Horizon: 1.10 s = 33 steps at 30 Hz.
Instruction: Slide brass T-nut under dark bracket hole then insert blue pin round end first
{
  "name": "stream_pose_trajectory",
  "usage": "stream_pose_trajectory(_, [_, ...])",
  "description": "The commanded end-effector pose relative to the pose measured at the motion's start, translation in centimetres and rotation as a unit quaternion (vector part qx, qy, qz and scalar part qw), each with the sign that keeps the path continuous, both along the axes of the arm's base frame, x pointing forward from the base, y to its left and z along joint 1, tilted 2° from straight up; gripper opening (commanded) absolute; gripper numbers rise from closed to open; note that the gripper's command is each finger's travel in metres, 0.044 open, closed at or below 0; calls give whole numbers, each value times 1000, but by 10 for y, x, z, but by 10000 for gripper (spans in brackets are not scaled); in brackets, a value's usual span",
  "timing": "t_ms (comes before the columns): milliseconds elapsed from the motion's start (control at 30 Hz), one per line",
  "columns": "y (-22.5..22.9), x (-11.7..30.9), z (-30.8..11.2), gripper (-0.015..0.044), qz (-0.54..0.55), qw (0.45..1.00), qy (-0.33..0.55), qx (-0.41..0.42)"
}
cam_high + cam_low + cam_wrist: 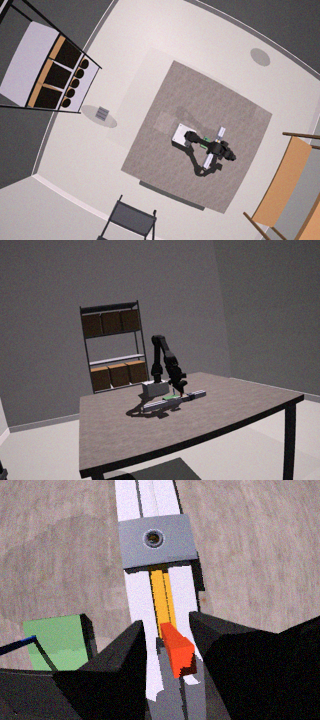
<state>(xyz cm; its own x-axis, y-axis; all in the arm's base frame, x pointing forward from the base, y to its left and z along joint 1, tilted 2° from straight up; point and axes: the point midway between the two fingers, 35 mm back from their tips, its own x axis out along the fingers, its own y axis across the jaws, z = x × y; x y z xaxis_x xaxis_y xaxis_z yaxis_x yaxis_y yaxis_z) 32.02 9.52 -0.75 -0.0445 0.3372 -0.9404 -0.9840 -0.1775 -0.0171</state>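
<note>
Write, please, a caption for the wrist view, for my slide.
Open claw around the orange handle, before the bracket on the rail.

The arm (204,142) (169,357) is bent near the middle of the outside view; the gripper (182,393) (166,623) is pointed down, opened partway.

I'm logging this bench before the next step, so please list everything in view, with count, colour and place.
Table: one, brown-grey top, under the arm
Rail: one, silver-white, on the table
Bracket: one, dark grey, across the rail
T-nut: one, brass-yellow, in the slot
Handle: one, orange-red, between the parted fingers
Tray: one, green, beside the rail
Pin: one, blue, at the tray
Shelf rack: one, dark-framed, behind the table
Chairs: several, grey or orange-brown, around the table
Arm base: one, white-topped, on the table
Arm: one, black, over the rail
Gripper: one, black, open
</note>
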Motion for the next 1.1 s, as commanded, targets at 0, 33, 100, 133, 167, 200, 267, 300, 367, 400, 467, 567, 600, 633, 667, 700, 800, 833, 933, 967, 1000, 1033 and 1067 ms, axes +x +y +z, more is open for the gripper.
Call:
stream_pose_trajectory(0, [2, 1, 9, 198, 22, 1000, -7, -20])
stream_pose_trajectory(33, [3, 2, 22, 224, 51, 998, -15, -45])
stream_pose_trajectory(100, [8, 2, 55, 276, 121, 986, -35, -107])
stream_pose_trajectory(133, [9, 1, 70, 302, 150, 979, -43, -131])
stream_pose_trajectory(167, [9, 0, 79, 329, 167, 974, -47, -146])
stream_pose_trajectory(200, [10, 0, 82, 355, 173, 972, -49, -151])
stream_pose_trajectory(267, [10, 0, 82, 407, 173, 972, -49, -151])
stream_pose_trajectory(300, [11, 1, 82, 434, 173, 972, -49, -150])
stream_pose_trajectory(367, [15, 3, 82, 440, 173, 972, -49, -150])
stream_pose_trajectory(400, [15, 3, 82, 440, 173, 972, -49, -150])
stream_pose_trajectory(467, [14, 2, 83, 440, 165, 974, -47, -151])
stream_pose_trajectory(567, [11, -15, 86, 440, 60, 986, -27, -156])
stream_pose_trajectory(600, [9, -22, 87, 440, 14, 987, -18, -158])
stream_pose_trajectory(633, [7, -29, 88, 440, -32, 987, -9, -159])
stream_pose_trajectory(667, [5, -36, 89, 440, -79, 984, 0, -160])
stream_pose_trajectory(700, [4, -44, 90, 440, -125, 979, 9, -161])
stream_pose_trajectory(800, [-2, -65, 90, 440, -261, 951, 35, -161])
stream_pose_trajectory(833, [-4, -73, 90, 440, -305, 938, 44, -160])
stream_pose_trajectory(933, [-10, -95, 88, 440, -434, 885, 69, -156])
stream_pose_trajectory(967, [-12, -102, 87, 440, -475, 863, 78, -154])
stream_pose_trajectory(1000, [-15, -109, 85, 440, -515, 839, 85, -152])
stream_pose_trajectory(1033, [-17, -116, 84, 440, -554, 814, 93, -149])
stream_pose_trajectory(1067, [-18, -122, 83, 440, -584, 792, 99, -147])
